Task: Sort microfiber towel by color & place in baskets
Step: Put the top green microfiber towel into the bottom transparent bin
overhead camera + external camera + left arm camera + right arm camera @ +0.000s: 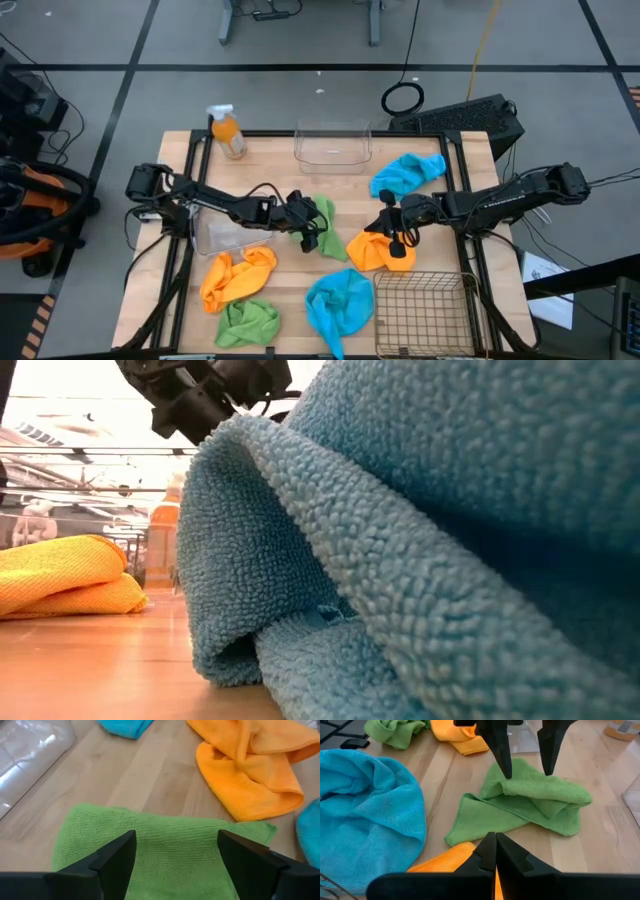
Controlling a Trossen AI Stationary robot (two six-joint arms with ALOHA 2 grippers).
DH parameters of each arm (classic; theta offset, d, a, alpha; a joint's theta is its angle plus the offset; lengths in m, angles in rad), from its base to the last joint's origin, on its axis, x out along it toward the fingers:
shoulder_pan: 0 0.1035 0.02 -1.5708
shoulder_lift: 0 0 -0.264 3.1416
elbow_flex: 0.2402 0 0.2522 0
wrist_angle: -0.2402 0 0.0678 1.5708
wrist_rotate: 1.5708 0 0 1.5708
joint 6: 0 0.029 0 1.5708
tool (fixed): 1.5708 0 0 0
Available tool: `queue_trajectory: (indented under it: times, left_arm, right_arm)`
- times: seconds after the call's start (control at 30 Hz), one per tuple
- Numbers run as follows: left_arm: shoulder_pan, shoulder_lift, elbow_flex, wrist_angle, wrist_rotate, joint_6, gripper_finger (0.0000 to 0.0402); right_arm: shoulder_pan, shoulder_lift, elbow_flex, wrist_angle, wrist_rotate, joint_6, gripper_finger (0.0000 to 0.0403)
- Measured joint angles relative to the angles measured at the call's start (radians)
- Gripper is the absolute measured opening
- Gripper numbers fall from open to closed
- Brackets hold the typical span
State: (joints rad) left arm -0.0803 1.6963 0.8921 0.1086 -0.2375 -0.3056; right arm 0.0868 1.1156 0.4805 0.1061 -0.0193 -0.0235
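My left gripper [175,855] is open and points down over a green cloth [326,226] at the table's middle, one finger on either side of its bunched top [535,790]. My right gripper [492,845] is shut above an orange cloth [378,252] just right of it. The other cloths lie crumpled on the table: orange [236,276] and green [248,322] near left, blue [340,302] near the middle, blue [406,174] far right. The near blue cloth [420,540] fills the low view. My left gripper's fingertips [506,770] come at the green cloth from above, pointing down, at its bunched top; I cannot tell whether they touch it. My right gripper is shut on nothing above the orange cloth at its edge toward the green cloth [452,860], slanting down from the table's right. The fingers do not touch the cloth. The cloth lies on the table.
One clear tub [333,146] stands at the far edge; another [222,234] lies under my left arm. The wire-mesh basket [425,312] sits at the near right corner. An orange spray bottle [228,132] stands far left. The two grippers are close together.
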Motion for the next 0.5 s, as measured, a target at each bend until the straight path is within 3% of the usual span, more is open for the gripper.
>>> queue_trajectory:
  times: [0.5]
  left_arm:
    - [-0.007,0.19,0.001,0.165,-0.003,0.007,0.0286]
  right_arm:
    - [0.0,0.0,0.0,-0.001,0.0,0.002,0.0]
